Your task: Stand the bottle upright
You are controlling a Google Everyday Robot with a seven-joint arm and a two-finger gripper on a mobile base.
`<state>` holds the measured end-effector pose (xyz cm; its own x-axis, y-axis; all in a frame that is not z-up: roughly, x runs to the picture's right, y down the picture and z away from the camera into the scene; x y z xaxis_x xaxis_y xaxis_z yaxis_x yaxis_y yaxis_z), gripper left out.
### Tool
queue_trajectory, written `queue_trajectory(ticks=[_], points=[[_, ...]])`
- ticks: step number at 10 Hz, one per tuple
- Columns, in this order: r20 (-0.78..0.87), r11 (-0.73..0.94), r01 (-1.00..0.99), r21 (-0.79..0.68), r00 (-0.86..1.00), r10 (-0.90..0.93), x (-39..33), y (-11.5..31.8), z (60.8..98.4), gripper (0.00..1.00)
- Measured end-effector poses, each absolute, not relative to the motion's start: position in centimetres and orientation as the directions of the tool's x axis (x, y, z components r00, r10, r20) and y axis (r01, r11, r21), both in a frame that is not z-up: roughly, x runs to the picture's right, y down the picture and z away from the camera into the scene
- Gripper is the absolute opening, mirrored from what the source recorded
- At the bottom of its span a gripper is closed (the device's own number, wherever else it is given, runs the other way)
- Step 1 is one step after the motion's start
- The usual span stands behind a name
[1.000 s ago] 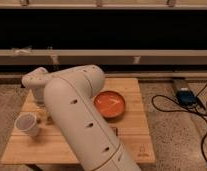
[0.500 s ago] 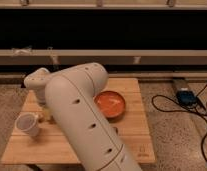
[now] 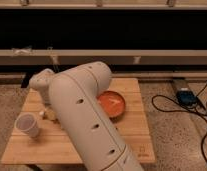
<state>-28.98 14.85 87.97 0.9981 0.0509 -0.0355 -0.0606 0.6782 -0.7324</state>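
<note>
My white arm reaches across the wooden table from the front to its left side. Its wrist hangs over the table's left part, and the gripper points down below it, mostly hidden by the arm. A small whitish bit shows on the table right under the gripper, at the arm's edge. It may be one end of the bottle, whose remainder is hidden behind the arm. I cannot tell whether the bottle lies or stands.
A white paper cup stands upright at the table's front left, close to the gripper. An orange bowl sits right of the arm. On the floor at the right are a blue device and black cables. A dark wall runs behind.
The wrist and gripper have shifted slightly to the right and a little lower over the left part of the table. The cup and the bowl have not moved.
</note>
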Motion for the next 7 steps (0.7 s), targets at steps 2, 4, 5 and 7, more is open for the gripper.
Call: queue_trajectory(ticks=[2, 4, 5, 7], points=[[-0.041, 0.675, -0.069, -0.735, 0.998, 0.057, -28.8, 14.9, 87.9, 0.00], [-0.084, 0.667, -0.124, -0.735, 0.992, 0.092, -27.3, 14.9, 88.1, 0.00], [-0.082, 0.672, -0.118, -0.731, 0.993, 0.084, -27.4, 14.9, 88.1, 0.00], [-0.083, 0.670, -0.121, -0.732, 0.993, 0.089, -27.3, 14.9, 88.1, 0.00]])
